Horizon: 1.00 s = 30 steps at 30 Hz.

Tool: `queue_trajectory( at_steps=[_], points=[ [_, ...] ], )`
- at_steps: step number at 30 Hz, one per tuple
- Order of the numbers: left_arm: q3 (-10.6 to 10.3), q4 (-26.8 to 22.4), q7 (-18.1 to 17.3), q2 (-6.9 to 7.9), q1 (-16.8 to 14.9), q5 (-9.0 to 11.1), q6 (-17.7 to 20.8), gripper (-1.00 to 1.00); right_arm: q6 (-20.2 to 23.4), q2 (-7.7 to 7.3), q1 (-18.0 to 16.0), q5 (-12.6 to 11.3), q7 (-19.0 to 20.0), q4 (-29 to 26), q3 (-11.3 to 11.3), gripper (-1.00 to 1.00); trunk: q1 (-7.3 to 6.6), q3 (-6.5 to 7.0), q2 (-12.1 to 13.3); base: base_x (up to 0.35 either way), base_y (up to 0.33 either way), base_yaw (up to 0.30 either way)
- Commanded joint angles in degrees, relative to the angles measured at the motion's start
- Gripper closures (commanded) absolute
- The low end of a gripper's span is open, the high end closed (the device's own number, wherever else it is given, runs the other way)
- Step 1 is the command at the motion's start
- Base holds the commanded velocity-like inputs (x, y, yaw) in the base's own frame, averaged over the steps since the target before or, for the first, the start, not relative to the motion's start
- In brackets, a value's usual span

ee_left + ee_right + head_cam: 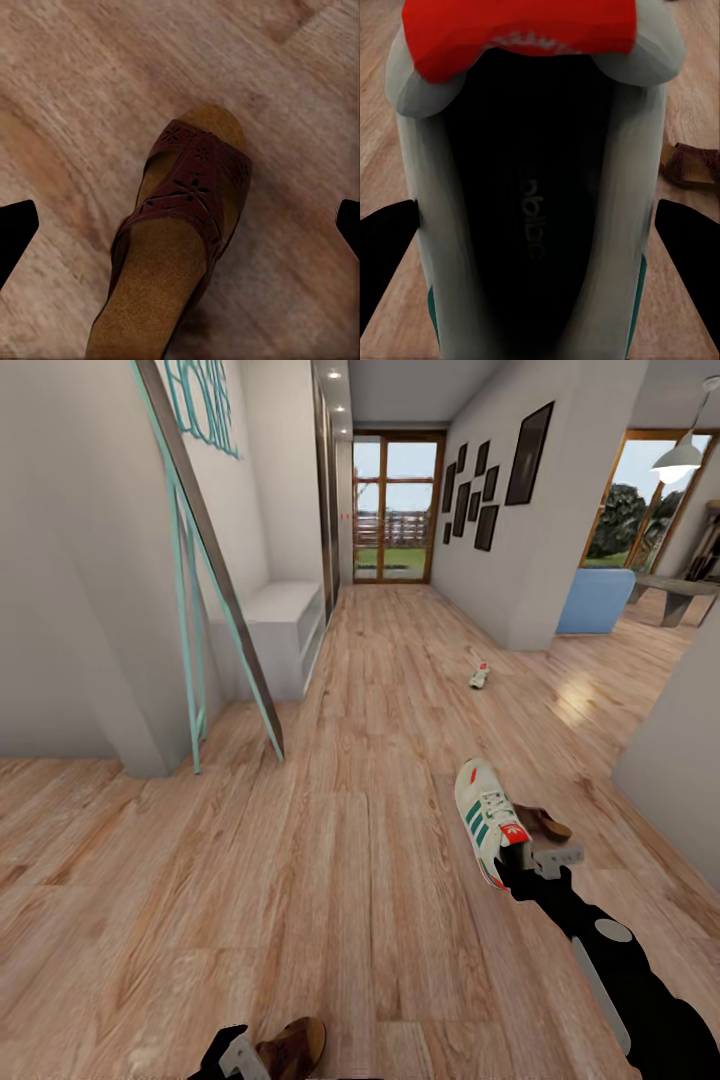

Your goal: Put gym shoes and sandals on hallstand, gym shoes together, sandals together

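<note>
While the right gripper [530, 865] hangs over the corridor floor [330, 880] at the end of its black arm, its fingers close on the heel end of a gym shoe [487, 818], which juts forward and up from the claw, clear of the planks. The right wrist view looks straight down into that shoe [536, 202]: dark inside, grey-white walls, a red-orange patch at one end, with a black fingertip [382, 255] showing on each side of it. Whether the pads actually press the shoe's sides cannot be read there; the head view is what shows the shoe carried off the floor. Just behind the shoe, the head view shows a brown sandal [540, 823] lying on the floor, and the right wrist view catches a sliver of it [690, 166] past the shoe's edge.

At the head view's lower edge the left gripper [240, 1055] carries the other sandal [295, 1048], its grey finger against the sandal's rear. The left wrist view gives the detail the head view lacks: a dark brown strap with cut-out pattern and a tan footbed [176, 247], the two black fingertips [15, 232] spread wide at either side, wood grain beneath.

Farther up the corridor a second gym shoe [480, 677] lies alone on the floor, small in the head view. A light grey low bench [285, 625] stands against the left wall.
</note>
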Motion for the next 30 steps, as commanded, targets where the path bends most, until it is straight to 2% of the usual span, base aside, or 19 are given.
queue_trajectory(
  at_steps=[1, 14, 18, 23, 25, 30],
  points=[
    [0.33, -0.02, -0.24, -0.04, -0.02, -0.58, -0.36, -1.0, 0.37, 0.01, -0.02, -0.47, 0.26, -0.08, -0.07, 1.0, 0.01, -0.37, -0.04, 0.0, 0.0, 0.0],
    [0.42, -0.09, -0.24, 0.23, -0.04, -1.15, -0.32, -1.0, 0.37, 0.01, -0.02, -0.47, 0.26, -0.02, -0.09, 1.0, 0.34, -4.43, -0.21, 0.0, 0.0, 0.0],
    [0.58, -0.45, -0.24, 0.5, -0.13, -2.28, -0.09, -1.0, 0.37, 0.01, -0.02, -0.47, 0.26, 0.0, -0.09, 1.0, 0.45, -5.68, -0.27, 0.0, 0.0, 0.0],
    [0.55, -0.96, -0.31, 0.64, -1.93, -4.44, 2.81, -1.0, 0.37, 0.01, -0.02, -0.45, 0.26, 0.0, -0.09, 1.0, 0.58, -7.25, -0.33, 0.0, 0.0, 0.0],
    [0.52, -0.74, -0.38, 0.76, -3.62, -5.6, 5.07, -1.0, 0.37, 0.01, -0.02, -0.42, 0.26, 0.01, -0.09, 1.0, 0.58, -7.43, -0.33, 0.0, 0.0, 0.0],
    [0.51, -0.53, -0.56, 1.17, -5.24, -6.46, 6.69, -1.0, 0.37, 0.01, -0.03, -0.39, 0.26, -0.02, -0.04, 1.0, 0.58, -7.68, -0.33, 0.0, 0.0, 0.0]
  ],
)
